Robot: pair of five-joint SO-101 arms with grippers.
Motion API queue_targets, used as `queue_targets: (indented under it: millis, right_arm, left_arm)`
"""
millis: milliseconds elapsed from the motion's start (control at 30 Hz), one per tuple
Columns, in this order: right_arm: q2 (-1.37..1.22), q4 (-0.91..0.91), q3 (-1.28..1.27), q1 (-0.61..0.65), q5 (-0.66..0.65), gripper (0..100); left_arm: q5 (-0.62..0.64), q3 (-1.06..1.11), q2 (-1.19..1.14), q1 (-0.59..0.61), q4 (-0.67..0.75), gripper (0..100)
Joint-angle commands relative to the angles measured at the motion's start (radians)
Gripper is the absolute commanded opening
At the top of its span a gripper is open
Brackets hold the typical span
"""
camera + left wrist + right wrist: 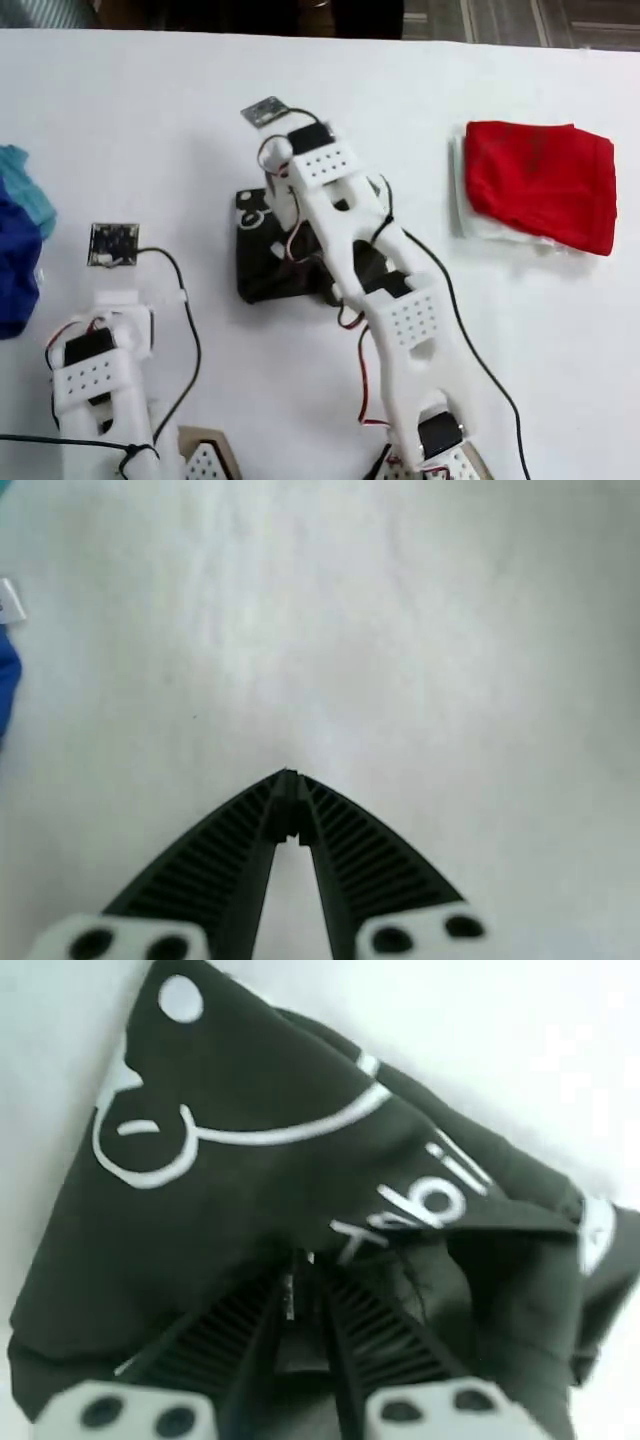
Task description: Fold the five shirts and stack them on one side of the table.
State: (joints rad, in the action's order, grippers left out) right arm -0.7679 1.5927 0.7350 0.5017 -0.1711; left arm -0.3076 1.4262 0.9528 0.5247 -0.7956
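A black shirt (262, 268) with white print lies crumpled at the table's middle, partly under my right arm (350, 220). In the right wrist view my right gripper (300, 1265) is shut, its tips pressed into the black shirt (260, 1170) and pinching its cloth. A folded red shirt (542, 182) rests on a folded white shirt (462, 215) at the right side. A dark blue shirt (14, 265) and a teal shirt (26, 190) lie bunched at the left edge. My left gripper (290, 782) is shut on nothing, over bare table beside the blue shirt (6, 685).
The white table (180, 130) has free room at the back and between the arms. Black and red cables (190, 330) trail from both arms near the front edge. The table's far edge runs along the top of the high view.
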Motion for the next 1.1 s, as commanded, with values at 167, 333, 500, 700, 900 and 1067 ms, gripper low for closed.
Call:
queue_targets:
  millis: [167,333,500,700,900,1067]
  right_arm:
    - [0.013,0.154,0.089,-0.019,-0.077,2.0]
    - [0.015,0.173,0.066,-0.024,-0.112,2.0]
    - [0.105,0.174,-0.064,-0.019,-0.141,2.0]
    - [0.306,0.171,-0.371,-0.025,-0.204,2.0]
    - [0.556,0.166,-0.539,-0.027,-0.232,2.0]
    - [0.624,-0.021,-0.546,-0.022,-0.176,2.0]
  left_arm:
    - [0.008,-0.004,0.015,0.005,0.017,3]
    - [0.008,-0.004,0.015,0.005,0.018,3]
    - [0.008,-0.004,0.015,0.005,0.018,3]
    - [0.008,-0.004,0.015,0.005,0.018,3]
    - [0.008,-0.004,0.015,0.005,0.018,3]
    - [0.008,-0.004,0.015,0.005,0.018,3]
